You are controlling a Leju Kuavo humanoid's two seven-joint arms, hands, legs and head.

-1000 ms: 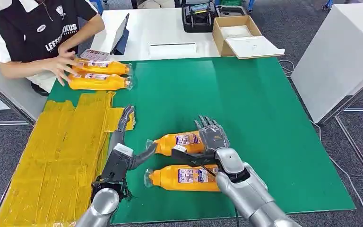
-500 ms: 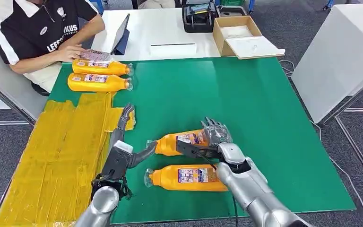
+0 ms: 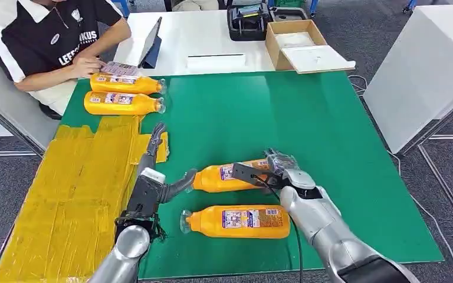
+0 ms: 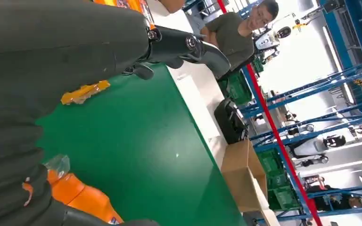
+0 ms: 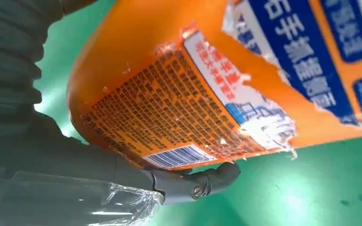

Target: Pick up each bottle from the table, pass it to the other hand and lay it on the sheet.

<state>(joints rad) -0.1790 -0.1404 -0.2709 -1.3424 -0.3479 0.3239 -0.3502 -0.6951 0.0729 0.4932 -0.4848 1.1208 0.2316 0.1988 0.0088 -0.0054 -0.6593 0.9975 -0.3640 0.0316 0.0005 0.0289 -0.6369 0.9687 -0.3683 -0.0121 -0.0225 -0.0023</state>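
Two orange bottles lie near me on the green mat (image 3: 312, 118). My right hand (image 3: 283, 171) is starting to close around the farther bottle (image 3: 227, 177) at its base, thumb under the label; the right wrist view has this bottle (image 5: 245, 61) pressed against the hand (image 5: 52, 155). My left hand (image 3: 153, 174) is open at the edge of the yellow sheet (image 3: 71, 194), fingers stretched forward and thumb close to that bottle's cap. In the left wrist view, the left hand (image 4: 52, 52) is beside the bottle's neck (image 4: 82, 200). The nearer bottle (image 3: 239, 221) lies free.
Two more orange bottles (image 3: 124, 84) (image 3: 121, 103) lie at the mat's far left, in front of a seated person (image 3: 47, 35). Behind the mat stand a tablet (image 3: 150, 41), a black case (image 3: 248, 20) and an open cardboard box (image 3: 298, 44). A white cabinet (image 3: 424, 65) is at right.
My right hand's fingers started to close around the farther bottle's base and the hand shifted right. The person's hand drew back from the two far bottles. My left hand edged forward.
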